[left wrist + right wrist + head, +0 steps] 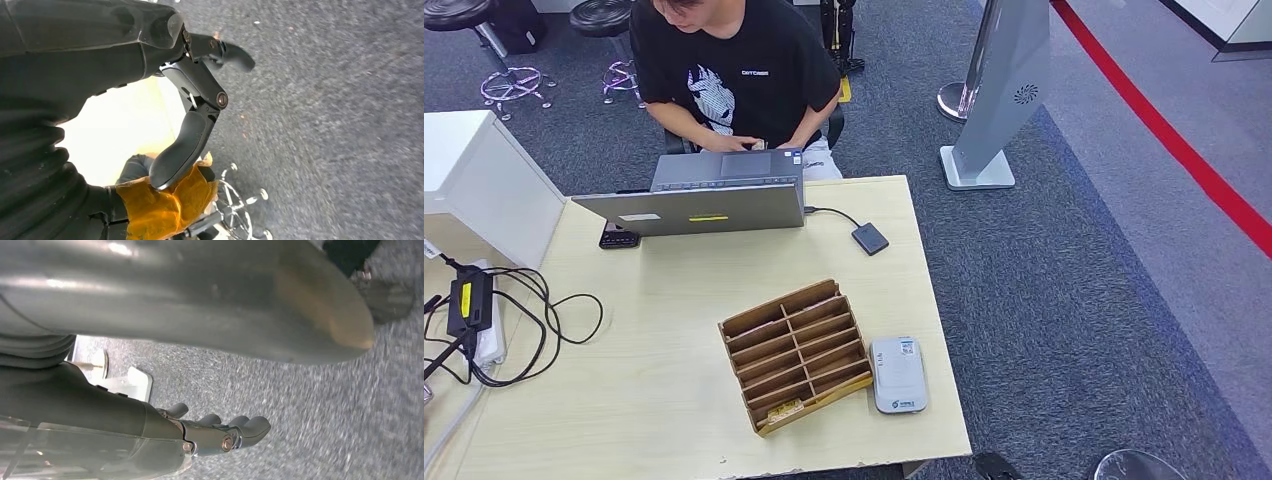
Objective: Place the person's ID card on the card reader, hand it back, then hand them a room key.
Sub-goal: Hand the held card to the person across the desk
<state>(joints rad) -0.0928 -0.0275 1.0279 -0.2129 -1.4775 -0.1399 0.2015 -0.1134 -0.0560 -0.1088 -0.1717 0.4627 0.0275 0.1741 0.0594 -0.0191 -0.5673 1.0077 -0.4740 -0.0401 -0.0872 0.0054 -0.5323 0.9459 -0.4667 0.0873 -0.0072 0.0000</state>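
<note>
A white card reader (898, 374) lies flat near the table's front right corner. Beside it on the left stands a wooden slotted rack (796, 352), with a small card (786, 408) in its front slot. A person (734, 70) in a black T-shirt sits behind the table (664, 300), both hands low by the laptop (694, 195). My left hand (200, 100) hangs over grey carpet, thumb and fingers apart, holding nothing. My right hand (220, 432) also hangs over the carpet with its fingers stretched out and nothing in them.
A small dark box (870, 238) on a cable lies right of the laptop. A power brick and looped cables (514, 330) sit at the table's left edge, by a white cabinet (479, 180). A grey stand (999, 100) and red barrier belt (1164, 130) are to the right.
</note>
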